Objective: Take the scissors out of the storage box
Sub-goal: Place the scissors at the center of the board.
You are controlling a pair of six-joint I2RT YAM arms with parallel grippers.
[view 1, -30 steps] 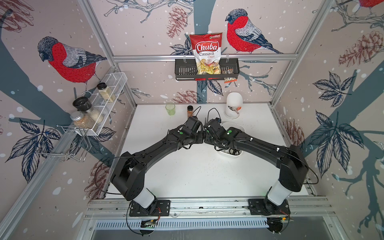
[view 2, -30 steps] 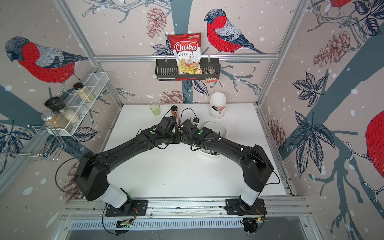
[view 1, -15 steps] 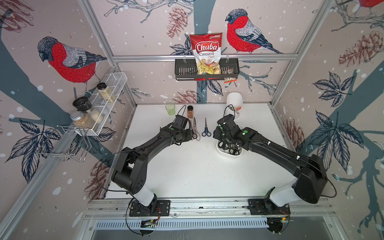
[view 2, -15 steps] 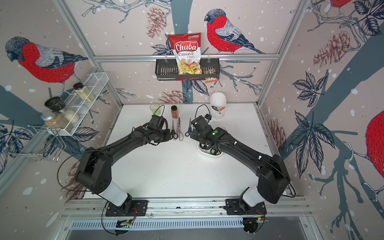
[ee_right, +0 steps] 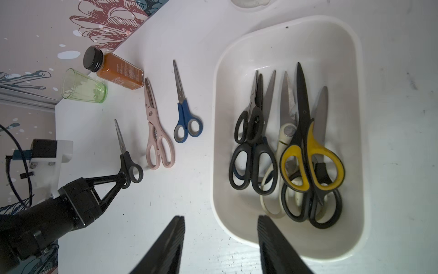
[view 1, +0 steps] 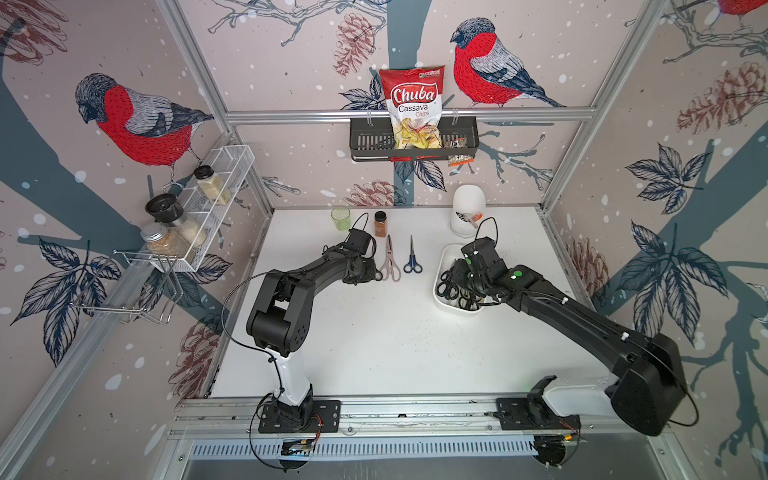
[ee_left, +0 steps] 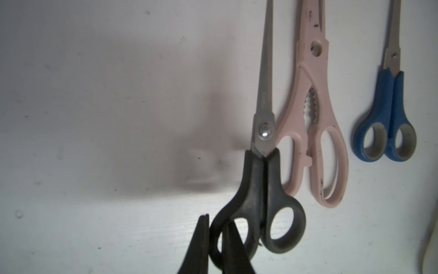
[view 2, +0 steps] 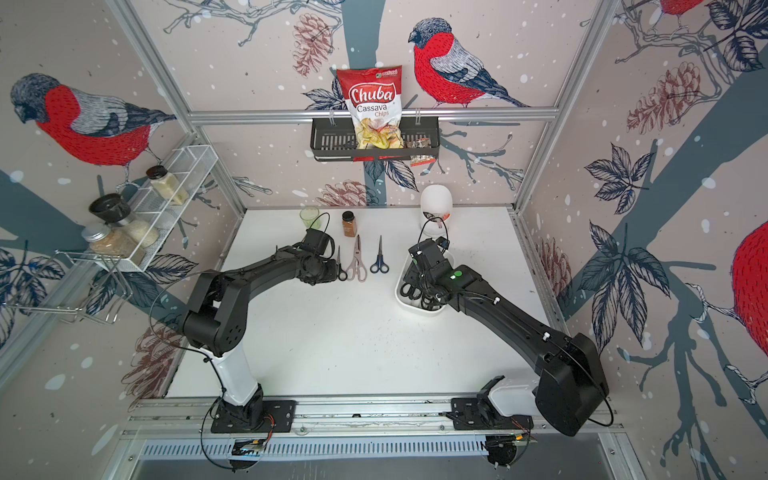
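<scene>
My left gripper (ee_right: 123, 180) is pinched tight on one handle ring of the black-handled scissors (ee_right: 126, 163), with my fingers (ee_left: 199, 244) on either side of the loop. The blades point toward the far edge of the table (view 1: 395, 353). I cannot tell whether this pair rests on the surface or is held just off it. Just to its right lie the pink pair (view 1: 390, 262) and then the blue pair (view 1: 412, 259). Both are flat on the surface, side by side but apart, with their tips toward the far edge, where a green glass (view 1: 340, 218) and a brown spice bottle (view 1: 380, 223) stand.

Further right, right of the table's centre, sits the storage box (ee_right: 331, 47) with a heap of scissors in it. Two black pairs (ee_right: 254, 142) lie along its left wall and a cream pair (ee_right: 282, 142) in the middle. A yellow-and-black pair (ee_right: 312, 147) lies on top, with more black handles beneath. My right gripper (ee_right: 220, 237) hangs over the box's near end. Its jaws stand apart with nothing between them, one finger over the table and the other over the box.
</scene>
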